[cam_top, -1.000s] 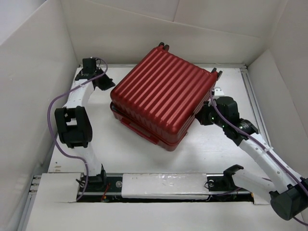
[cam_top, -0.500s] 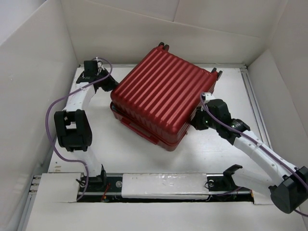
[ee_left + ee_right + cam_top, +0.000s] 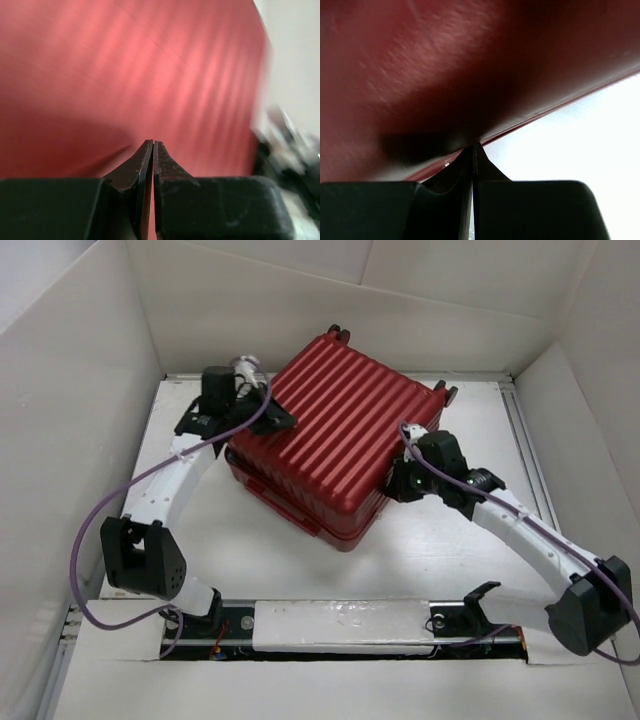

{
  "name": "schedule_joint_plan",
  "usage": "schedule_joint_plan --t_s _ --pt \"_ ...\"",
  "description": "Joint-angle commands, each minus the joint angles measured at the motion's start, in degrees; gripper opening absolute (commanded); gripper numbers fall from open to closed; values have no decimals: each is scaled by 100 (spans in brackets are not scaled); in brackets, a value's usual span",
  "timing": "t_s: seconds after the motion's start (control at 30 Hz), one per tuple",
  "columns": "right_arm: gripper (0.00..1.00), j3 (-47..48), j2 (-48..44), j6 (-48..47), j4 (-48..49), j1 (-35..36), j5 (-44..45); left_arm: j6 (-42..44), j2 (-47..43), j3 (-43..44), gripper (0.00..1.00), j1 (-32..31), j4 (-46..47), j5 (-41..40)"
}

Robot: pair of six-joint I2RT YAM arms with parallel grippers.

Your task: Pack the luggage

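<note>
At luggage (image 3: 340, 440) R edge, R gripper (image 3: 472, 150) closed.

table (image 3: 270, 560): white, enclosed by white panels (image 3: 300, 300) at left, far and right.
luggage (image 3: 335, 440): laid flat and closed on the table, toward the far middle, turned cornerwise.
wheels (image 3: 340, 334): seen along its far-right side.

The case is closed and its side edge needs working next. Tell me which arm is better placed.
Right, probably. The right gripper, shut, has its tips at the side edge of the luggage. The left gripper, also shut, sits over the ribbed top, off that edge.
</note>
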Motion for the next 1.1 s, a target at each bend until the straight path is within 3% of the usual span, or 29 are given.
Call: schedule_joint_plan --t_s 0.0,0.07,0.17,0.2,0.23,0.27,0.3,0.37,0.43,0.63,0.67,0.83,1.0,1.07 --pt "7 376 268 -47 1449 116 -662 -587 -416 -182 0 -454 -214 823" --pt "7 377 102 6 1520 116 -741 -659 -558 -182 0 -596 -213 823" --pt "7 377 -249 6 1302 63 -487 -318 -786 282 0 -377 -861 -96" --pt "7 307 -347 6 1205 63 -390 -246 -873 623 4 -202 -1046 -622" --pt "8 306 -443 6 1117 11 -311 -194 -874 722 12 35 -1126 -627" --pt "8 228 -540 6 1029 10 -240 -193 -926 793 27 568 -1023 -627" --pt "8 123 -741 6 959 10 -240 -193 -875 942 33 782 -1022 -793" --pt "8 -105 -953 6 879 10 -188 -123 -595 1013 40 1273 -838 -1312" --pt "8 -264 -1234 76 827 -42 -135 -123 -191 1302 40 1443 -837 -1426" --pt "8 -388 -1367 138 528 -43 -134 290 1838 2786 26 1496 -1381 -848" --pt "8 -388 -1367 138 527 -43 -134 351 1998 2876 18 1496 -1382 -708" --pt "8 -502 -1236 208 641 -43 -82 519 3061 3386 2 1496 -1821 -724" --pt "8 -625 -867 454 1063 88 -29 940 3529 3518 0 1233 -2015 -452" --pt "8 -625 -718 585 1212 238 -29 1090 3599 3431 0 1154 -2129 4"
